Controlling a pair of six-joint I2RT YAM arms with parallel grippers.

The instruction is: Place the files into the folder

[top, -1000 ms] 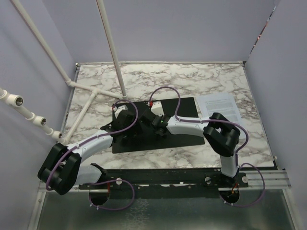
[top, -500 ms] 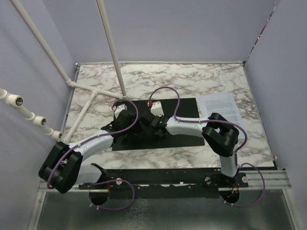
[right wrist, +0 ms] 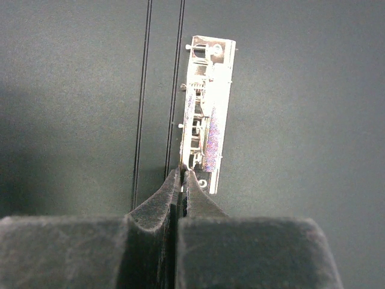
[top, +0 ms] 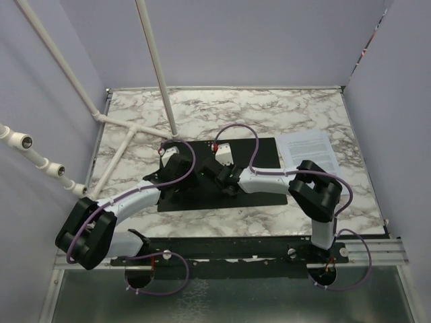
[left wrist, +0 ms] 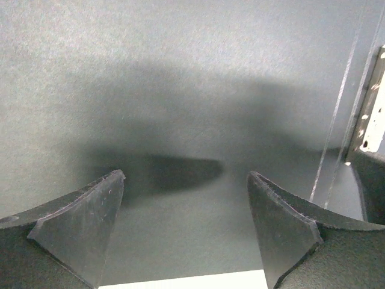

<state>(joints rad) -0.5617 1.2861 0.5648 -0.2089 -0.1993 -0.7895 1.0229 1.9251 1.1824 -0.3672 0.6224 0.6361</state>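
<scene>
The folder (top: 264,146) lies open mid-bench (top: 269,111); the files (top: 308,149) lie flat just beside its right side, near the bench's right edge. The clip (right wrist: 204,114) sits inside the folder, the right pincer (right wrist: 181,174) at its end, the left pincer (left wrist: 185,176) over the left half

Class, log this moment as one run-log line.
folder: open flat | papers: on table beside it, not filed | left gripper: open above folder, empty | right gripper: shut, at clip end

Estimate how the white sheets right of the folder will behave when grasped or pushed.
The files look thin and lie flat on the table: probably floppy and light, drooping from an edge grasp. On the smooth marble they would likely slide when pushed.
</scene>
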